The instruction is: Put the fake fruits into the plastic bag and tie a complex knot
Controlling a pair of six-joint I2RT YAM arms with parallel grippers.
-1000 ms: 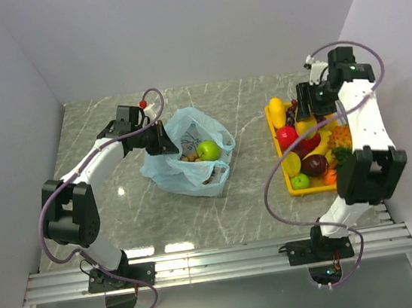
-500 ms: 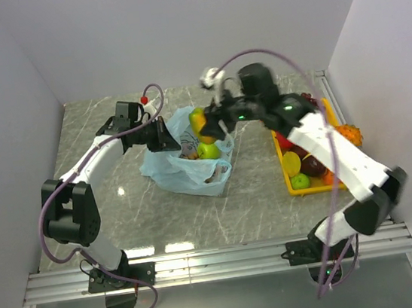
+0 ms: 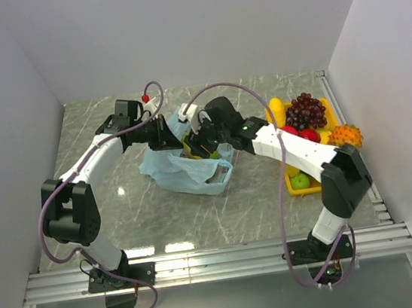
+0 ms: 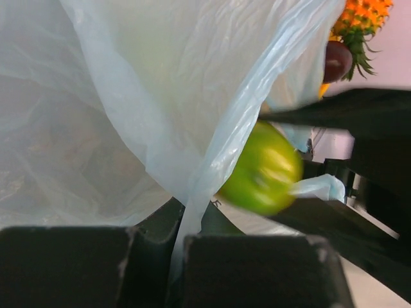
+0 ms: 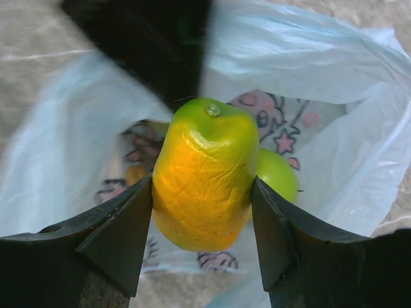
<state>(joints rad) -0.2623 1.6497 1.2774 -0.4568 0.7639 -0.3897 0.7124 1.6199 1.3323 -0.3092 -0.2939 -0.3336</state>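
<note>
Marble table point(image 3: 122, 210), left pincer point(image 4: 178, 231) pinching plastic bag point(image 4: 128, 96), right pincer point(image 5: 201, 192) gripping mango point(image 5: 202, 167), clearest wrist-side

Bright, even light; blurred wrist close-ups

On surface point(image 3: 122, 210): plastic bag point(image 3: 186, 173) left of fruit tray point(image 3: 307, 189). At bag's left rim, left end effector point(image 3: 167, 137); over bag mouth, right end effector point(image 5: 203, 187) with mango point(image 5: 204, 167) between fingers point(image 5: 115, 237); apple point(image 5: 279, 174) inside bag.
</note>
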